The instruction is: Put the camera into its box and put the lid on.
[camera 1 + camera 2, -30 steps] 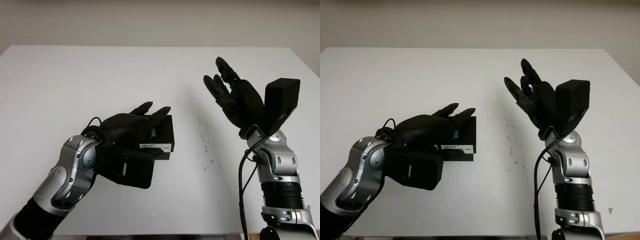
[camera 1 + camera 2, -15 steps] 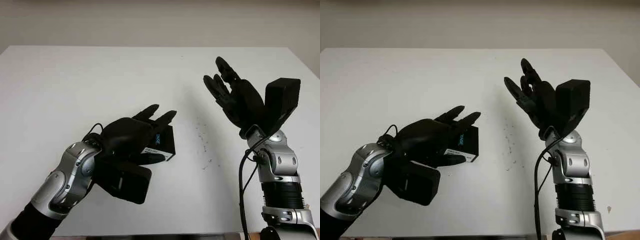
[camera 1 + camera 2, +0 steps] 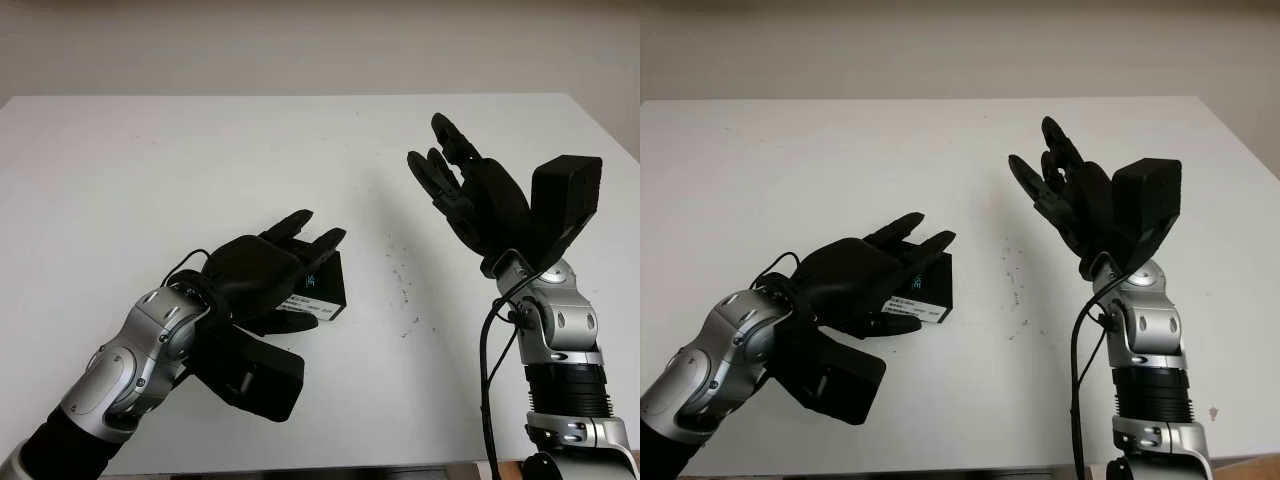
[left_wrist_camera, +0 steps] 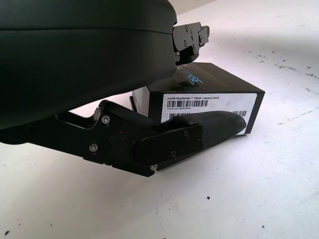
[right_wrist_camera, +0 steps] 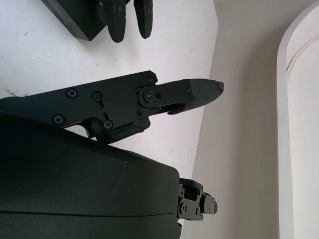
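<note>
L hand (image 3: 272, 275) is spread over the box (image 3: 322, 292): two fingers (image 3: 300, 225) lie over its top, and the thumb (image 4: 209, 127) rests against the labelled side face, as the left wrist view shows plainly. So it is just covering the box, not gripping it. The box sits right under and just ahead of the palm, on the surface (image 3: 150, 170), its near-left part hidden by the hand. It looks tilted a bit, but I can't tell if one edge is off the surface.

Box: a black rectangular carton with matte faces and sharp corners, a white barcode label on the side facing the robot, and blue-ish print on the top face by the fingertips. Its long axis seems to run roughly left-right across the surface, though the hand hides too much to be sure. It looks closed; no separate lid or camera can be made out.

R hand (image 3: 455, 185) is raised well to the right of the box, held up off the surface with nothing in it, palm turned toward the box. The L hand is far nearer, so any next handling of the box falls to L; R would have to come across and down to help.

The surface is plain white and smooth, with a scatter of small dark specks (image 3: 405, 285) between the box and the R arm.
</note>
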Controlling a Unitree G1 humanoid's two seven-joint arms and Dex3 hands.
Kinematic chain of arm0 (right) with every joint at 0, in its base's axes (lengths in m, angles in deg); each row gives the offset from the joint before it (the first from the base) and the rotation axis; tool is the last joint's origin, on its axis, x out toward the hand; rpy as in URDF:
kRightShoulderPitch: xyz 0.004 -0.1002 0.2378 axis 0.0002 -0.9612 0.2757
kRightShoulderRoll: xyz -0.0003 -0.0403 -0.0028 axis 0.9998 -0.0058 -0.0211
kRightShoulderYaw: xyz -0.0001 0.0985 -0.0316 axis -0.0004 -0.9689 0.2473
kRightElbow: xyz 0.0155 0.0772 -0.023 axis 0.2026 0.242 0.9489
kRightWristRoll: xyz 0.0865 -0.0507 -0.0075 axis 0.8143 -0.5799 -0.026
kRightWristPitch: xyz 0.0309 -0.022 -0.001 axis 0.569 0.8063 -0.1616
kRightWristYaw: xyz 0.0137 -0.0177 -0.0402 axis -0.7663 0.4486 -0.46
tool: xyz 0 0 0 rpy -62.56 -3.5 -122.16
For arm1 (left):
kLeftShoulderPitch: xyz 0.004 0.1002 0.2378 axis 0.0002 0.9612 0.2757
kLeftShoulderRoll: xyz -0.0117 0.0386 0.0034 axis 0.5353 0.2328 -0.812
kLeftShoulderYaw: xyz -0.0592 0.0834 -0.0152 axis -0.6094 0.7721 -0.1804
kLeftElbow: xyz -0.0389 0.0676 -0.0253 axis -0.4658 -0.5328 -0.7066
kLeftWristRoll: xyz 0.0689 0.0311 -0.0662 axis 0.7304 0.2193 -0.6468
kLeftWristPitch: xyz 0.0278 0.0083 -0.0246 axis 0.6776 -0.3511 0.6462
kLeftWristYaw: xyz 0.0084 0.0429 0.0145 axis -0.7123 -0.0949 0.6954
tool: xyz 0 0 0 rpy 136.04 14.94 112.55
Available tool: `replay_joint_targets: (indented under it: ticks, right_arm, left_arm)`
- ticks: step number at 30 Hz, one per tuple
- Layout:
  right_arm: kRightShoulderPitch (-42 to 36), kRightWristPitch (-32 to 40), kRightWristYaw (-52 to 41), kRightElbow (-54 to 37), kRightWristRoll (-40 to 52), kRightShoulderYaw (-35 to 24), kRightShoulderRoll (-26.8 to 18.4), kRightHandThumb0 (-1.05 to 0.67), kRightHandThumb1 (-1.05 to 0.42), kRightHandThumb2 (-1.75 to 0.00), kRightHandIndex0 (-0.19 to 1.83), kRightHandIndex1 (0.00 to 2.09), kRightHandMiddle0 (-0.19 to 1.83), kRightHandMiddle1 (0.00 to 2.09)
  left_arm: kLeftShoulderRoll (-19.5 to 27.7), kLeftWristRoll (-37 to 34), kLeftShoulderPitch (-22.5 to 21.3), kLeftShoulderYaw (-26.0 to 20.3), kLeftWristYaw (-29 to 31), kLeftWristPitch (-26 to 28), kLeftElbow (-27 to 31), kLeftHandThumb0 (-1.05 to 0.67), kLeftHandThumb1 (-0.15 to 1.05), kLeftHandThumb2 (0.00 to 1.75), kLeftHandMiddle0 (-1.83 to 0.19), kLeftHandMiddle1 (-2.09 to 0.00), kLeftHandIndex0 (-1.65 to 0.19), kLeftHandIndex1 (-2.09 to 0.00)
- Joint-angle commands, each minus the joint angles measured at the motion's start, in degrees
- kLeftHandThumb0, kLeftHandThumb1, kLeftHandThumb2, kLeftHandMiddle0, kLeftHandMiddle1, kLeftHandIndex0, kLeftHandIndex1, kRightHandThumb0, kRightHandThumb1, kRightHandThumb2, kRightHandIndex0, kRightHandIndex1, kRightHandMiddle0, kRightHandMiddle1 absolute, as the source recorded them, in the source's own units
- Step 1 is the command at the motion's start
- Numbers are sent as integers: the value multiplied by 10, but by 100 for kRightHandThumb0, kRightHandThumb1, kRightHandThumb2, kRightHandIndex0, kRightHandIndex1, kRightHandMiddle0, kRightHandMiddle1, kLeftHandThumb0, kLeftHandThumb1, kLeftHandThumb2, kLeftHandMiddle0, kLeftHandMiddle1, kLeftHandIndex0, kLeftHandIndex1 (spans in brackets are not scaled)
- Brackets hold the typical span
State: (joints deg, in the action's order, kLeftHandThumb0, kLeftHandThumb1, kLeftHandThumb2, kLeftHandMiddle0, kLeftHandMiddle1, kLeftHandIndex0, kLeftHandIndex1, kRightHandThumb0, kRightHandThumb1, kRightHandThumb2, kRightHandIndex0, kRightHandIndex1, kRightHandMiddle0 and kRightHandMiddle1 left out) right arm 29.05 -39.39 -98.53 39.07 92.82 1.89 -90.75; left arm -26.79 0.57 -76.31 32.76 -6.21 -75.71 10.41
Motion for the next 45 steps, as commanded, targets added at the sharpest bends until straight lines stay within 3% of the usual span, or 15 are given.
replay_joint_targets:
  ticks: [1, 8, 14, 22, 25, 30, 31, 32, 33, 34, 36, 37, 45]
  right_arm:
    - [12, -1, -2, -4, 1, -2, -8, -56, -105, -19, -16, 5, -8, 7]
    - [13, 4, 0, -7, 0, 0, -10, -56, -105, -19, -16, 6, -7, 7]
    - [12, 7, -2, -9, 2, 1, -11, -55, -105, -20, -16, 5, -7, 7]
    - [12, 2, -5, -5, 1, 1, -12, -55, -105, -20, -16, 5, -8, 6]
    - [12, 2, -4, -5, -1, 1, -13, -55, -105, -19, -15, 6, -7, 6]
    - [13, 4, -4, -4, 2, 0, -12, -55, -105, -19, -15, 6, -7, 7]
    - [12, 7, -4, -6, 2, 1, -12, -55, -105, -19, -15, 6, -6, 7]
    - [12, 8, -4, -7, 2, 2, -12, -55, -105, -19, -15, 6, -6, 7]
    - [11, 3, -5, -5, -1, 4, -14, -55, -105, -19, -15, 6, -7, 7]
    - [10, 1, -6, -5, -2, 5, -14, -55, -105, -20, -15, 6, -6, 7]
    - [9, -2, -6, -5, -1, 6, -14, -56, -105, -19, -14, 6, -6, 7]
    - [9, 0, -5, -6, -1, 6, -13, -56, -105, -19, -14, 6, -6, 7]
    - [6, 6, 2, -11, 2, 5, -11, -55, -105, -20, -14, 6, -6, 7]
  left_arm:
    - [10, 16, 22, 1, 18, 17, -21, -76, 105, 67, 19, 0, 19, 0]
    - [47, 93, 21, -4, 81, 18, -10, -82, 105, 70, 19, 0, 19, 0]
    - [71, 106, 31, -31, 148, 24, 4, -84, 105, 68, 19, 0, 19, 0]
    - [76, 79, 68, -81, 141, 29, 12, -84, 105, 70, 19, 0, 19, 0]
    - [49, 49, 91, -110, 84, 36, 12, -82, 105, 66, 19, -1, 17, -1]
    - [-27, -39, 119, -174, -120, 27, 8, -72, 105, 41, -19, -12, -6, -12]
    - [-32, -51, 115, -180, -141, 25, 6, -73, 105, 36, -22, -23, -12, -12]
    - [-34, -62, 109, -183, -153, 24, 3, -76, 105, 32, -4, -62, -15, -10]
    - [-34, -76, 103, -186, -155, 25, 1, -78, 105, 30, 5, -77, -14, -8]
    - [-35, -96, 96, -190, -148, 30, -2, -81, 105, 28, 6, -65, -10, -5]
    - [-34, -137, 87, -195, -135, 36, -8, -84, 105, 20, 5, -21, 4, -3]
    - [-31, -155, 84, -196, -131, 34, -13, -85, 105, 16, 6, -14, 8, -2]
    - [1, -260, 74, -199, -124, -24, -48, -84, 100, 5, 10, -5, 18, -3]
